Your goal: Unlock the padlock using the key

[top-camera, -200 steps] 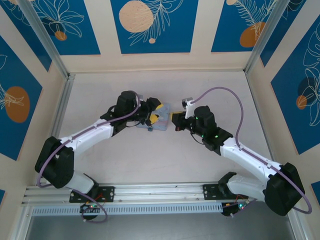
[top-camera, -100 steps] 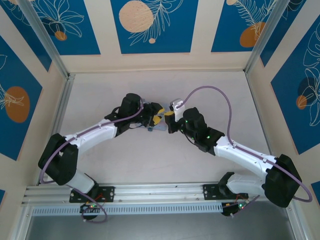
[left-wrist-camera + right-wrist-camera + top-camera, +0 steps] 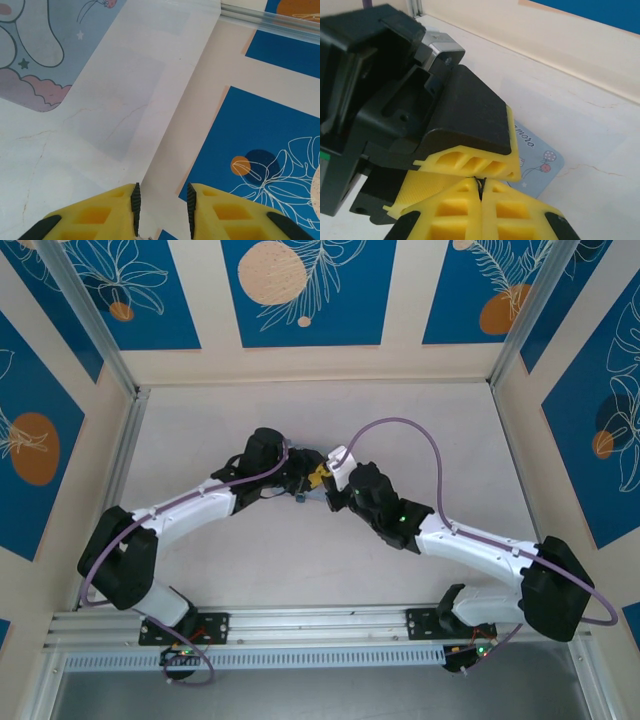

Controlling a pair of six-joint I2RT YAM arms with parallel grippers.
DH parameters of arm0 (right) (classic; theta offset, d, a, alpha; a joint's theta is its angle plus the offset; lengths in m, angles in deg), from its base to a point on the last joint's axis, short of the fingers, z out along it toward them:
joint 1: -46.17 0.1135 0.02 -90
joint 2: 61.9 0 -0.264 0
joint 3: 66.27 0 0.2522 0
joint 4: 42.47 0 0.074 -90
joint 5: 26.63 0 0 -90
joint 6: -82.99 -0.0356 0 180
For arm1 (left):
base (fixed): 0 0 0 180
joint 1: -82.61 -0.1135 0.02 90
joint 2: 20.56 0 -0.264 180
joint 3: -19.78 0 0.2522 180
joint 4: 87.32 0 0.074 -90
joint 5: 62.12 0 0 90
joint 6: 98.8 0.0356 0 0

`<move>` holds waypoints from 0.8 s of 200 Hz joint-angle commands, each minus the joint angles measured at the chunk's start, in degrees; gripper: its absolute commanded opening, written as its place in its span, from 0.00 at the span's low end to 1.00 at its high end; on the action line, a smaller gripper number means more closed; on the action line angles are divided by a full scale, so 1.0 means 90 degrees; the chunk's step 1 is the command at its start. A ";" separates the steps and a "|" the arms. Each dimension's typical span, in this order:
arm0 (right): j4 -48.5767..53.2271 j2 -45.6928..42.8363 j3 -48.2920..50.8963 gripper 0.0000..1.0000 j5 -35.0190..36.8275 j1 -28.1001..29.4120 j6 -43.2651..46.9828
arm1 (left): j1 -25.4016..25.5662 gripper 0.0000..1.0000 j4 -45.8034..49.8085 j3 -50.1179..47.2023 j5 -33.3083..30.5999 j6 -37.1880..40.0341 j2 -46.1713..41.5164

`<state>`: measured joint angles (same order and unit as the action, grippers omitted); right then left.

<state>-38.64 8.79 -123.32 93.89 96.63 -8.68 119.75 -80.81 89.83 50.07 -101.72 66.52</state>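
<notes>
A pale blue mat (image 3: 30, 50) printed with cartoon figures, clouds and stars lies flat near the middle of the pale marbled table (image 3: 300, 570). Blue panels (image 3: 300, 290) with orange discs and white leaves line the far and side walls.

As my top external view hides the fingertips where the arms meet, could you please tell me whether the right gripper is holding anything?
Observer: The right wrist view shows the right gripper shut on a thin dark sliver, apparently the key.
Operator: And the other arm, please?
Observer: The left gripper has its pads slightly apart, with nothing visible between them.
Operator: What is nearby?
Observer: A pale blue cartoon-printed mat lies flat just beyond the fingertips.
</notes>
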 commanded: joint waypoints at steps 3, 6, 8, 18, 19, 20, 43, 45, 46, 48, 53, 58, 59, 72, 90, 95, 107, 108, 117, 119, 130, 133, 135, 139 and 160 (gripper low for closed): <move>-0.0453 0.0065 -0.0196 0.00 0.0536 0.0087 0.0340 | 0.0073 0.30 -0.0025 0.0074 -0.0092 -0.0046 -0.0023; -0.0463 0.0065 -0.0191 0.00 0.0560 0.0091 0.0354 | 0.0072 0.30 -0.0018 0.0066 -0.0102 -0.0044 -0.0024; -0.0467 0.0072 -0.0193 0.00 0.0587 0.0100 0.0352 | 0.0072 0.30 -0.0016 0.0064 -0.0107 -0.0046 -0.0027; -0.0479 0.0067 -0.0173 0.00 0.0620 0.0100 0.0378 | 0.0077 0.28 -0.0007 0.0043 -0.0124 -0.0047 -0.0038; -0.0479 0.0061 -0.0172 0.00 0.0626 0.0103 0.0380 | 0.0074 0.28 -0.0006 0.0039 -0.0123 -0.0047 -0.0038; -0.0483 0.0063 -0.0171 0.00 0.0634 0.0105 0.0380 | 0.0073 0.28 -0.0006 0.0041 -0.0133 -0.0046 -0.0043; -0.0483 0.0048 -0.0161 0.00 0.0660 0.0114 0.0409 | 0.0072 0.23 0.0046 0.0025 -0.0166 -0.0013 -0.0057; -0.0479 0.0046 -0.0154 0.00 0.0663 0.0116 0.0410 | 0.0072 0.22 0.0056 0.0025 -0.0170 -0.0011 -0.0057; -0.0486 0.0043 -0.0152 0.00 0.0662 0.0116 0.0405 | 0.0077 0.22 0.0055 0.0025 -0.0171 -0.0009 -0.0052; -0.0487 0.0039 -0.0152 0.00 0.0666 0.0116 0.0403 | 0.0078 0.22 0.0061 0.0025 -0.0183 -0.0005 -0.0056; -0.0488 0.0027 -0.0151 0.00 0.0670 0.0113 0.0410 | 0.0073 0.20 0.0077 0.0017 -0.0195 -0.0007 -0.0052; -0.0488 0.0029 -0.0143 0.00 0.0671 0.0116 0.0403 | 0.0077 0.19 0.0090 0.0010 -0.0205 0.0002 -0.0057; -0.0488 0.0028 -0.0147 0.00 0.0671 0.0121 0.0402 | 0.0080 0.19 0.0091 0.0012 -0.0208 0.0002 -0.0057; -0.0493 0.0017 -0.0142 0.00 0.0656 0.0124 0.0408 | 0.0072 0.14 0.0092 0.0005 -0.0217 0.0005 -0.0048; -0.0425 0.0035 -0.0156 0.00 0.0629 0.0127 0.0345 | 0.0072 0.00 0.0101 0.0010 -0.0231 0.0068 -0.0011; -0.0381 0.0010 -0.0163 0.09 0.0624 0.0136 0.0302 | 0.0073 0.00 0.0102 0.0009 -0.0239 0.0087 0.0008; -0.0289 -0.0141 -0.0124 0.32 0.0577 0.0102 0.0117 | 0.0068 0.00 0.0097 0.0022 -0.0272 0.0247 0.0039; -0.0271 -0.0160 -0.0118 0.33 0.0570 0.0099 0.0093 | 0.0070 0.00 0.0100 0.0023 -0.0280 0.0261 0.0045; -0.0111 -0.0384 -0.0058 0.41 0.0428 -0.0015 -0.0186 | 0.0050 0.00 0.0095 0.0060 -0.0291 0.0501 0.0076; -0.0064 -0.0450 -0.0045 0.43 0.0369 -0.0041 -0.0237 | 0.0047 0.00 0.0093 0.0065 -0.0287 0.0586 0.0086; 0.0206 -0.0811 0.0054 0.48 0.0035 -0.0301 -0.0755 | 0.0026 0.00 0.0136 0.0224 -0.0265 0.1183 0.0125; 0.0273 -0.0918 0.0078 0.49 -0.0074 -0.0383 -0.0907 | 0.0020 0.00 0.0199 0.0283 -0.0260 0.1392 0.0135; 0.0332 -0.0972 0.0092 0.50 -0.0138 -0.0445 -0.1018 | 0.0010 0.00 0.0248 0.0326 -0.0267 0.1519 0.0142; 0.0448 -0.1115 0.0122 0.52 -0.0311 -0.0583 -0.1235 | -0.0003 0.00 0.0308 0.0392 -0.0271 0.1769 0.0149; 0.1163 -0.1610 0.0139 0.57 -0.1643 -0.1540 -0.2671 | -0.0034 0.00 0.0312 0.0658 -0.0319 0.3223 0.0132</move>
<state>-34.45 0.27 -122.78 91.60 91.03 -16.04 119.86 -79.48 91.36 48.28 -90.14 67.77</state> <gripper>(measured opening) 0.540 0.042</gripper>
